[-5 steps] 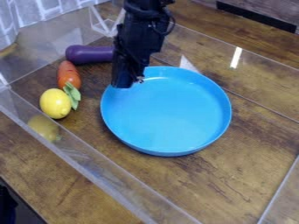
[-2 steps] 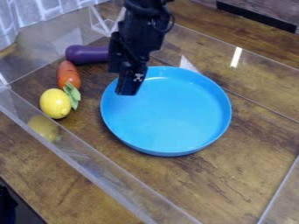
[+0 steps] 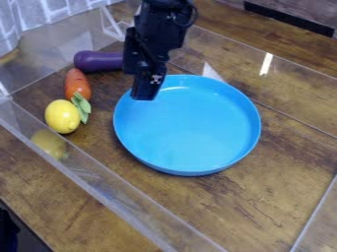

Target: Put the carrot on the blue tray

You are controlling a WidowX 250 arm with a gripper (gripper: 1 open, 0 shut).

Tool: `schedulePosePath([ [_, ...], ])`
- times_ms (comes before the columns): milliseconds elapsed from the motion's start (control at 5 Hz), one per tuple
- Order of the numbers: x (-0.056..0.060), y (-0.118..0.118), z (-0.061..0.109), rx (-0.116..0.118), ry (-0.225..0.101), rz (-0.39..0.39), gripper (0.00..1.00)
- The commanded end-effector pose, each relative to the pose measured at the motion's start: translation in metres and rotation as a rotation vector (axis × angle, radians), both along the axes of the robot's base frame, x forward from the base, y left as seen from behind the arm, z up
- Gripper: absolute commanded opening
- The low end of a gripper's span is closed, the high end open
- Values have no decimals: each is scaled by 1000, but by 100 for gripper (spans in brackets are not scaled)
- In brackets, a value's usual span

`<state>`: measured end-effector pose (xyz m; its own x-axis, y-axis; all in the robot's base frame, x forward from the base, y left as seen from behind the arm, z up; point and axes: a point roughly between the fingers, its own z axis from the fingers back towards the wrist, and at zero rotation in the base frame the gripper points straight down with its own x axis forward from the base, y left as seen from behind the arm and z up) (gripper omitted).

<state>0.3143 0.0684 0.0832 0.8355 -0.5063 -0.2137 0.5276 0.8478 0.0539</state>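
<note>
The small tapered orange toy carrot with its green leafy end (image 3: 78, 86), left of the black claw (image 3: 145, 90), is probably light, stiff and slick; best pinched mid-body. The claw is closed, gripping nothing, above the edge of the round bright-blue plastic tray (image 3: 187, 128).

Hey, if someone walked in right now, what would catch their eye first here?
Probably the big bright-blue tray in the middle of the table. Next, the black gripper over its far left edge, then the yellow lemon and orange carrot to the left.
</note>
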Motion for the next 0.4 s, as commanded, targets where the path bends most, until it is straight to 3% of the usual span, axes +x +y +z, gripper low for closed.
schedulePosePath([
  [0,13,10,32,23,-110,-8,100],
  [200,18,16,30,27,-113,-41,100],
])
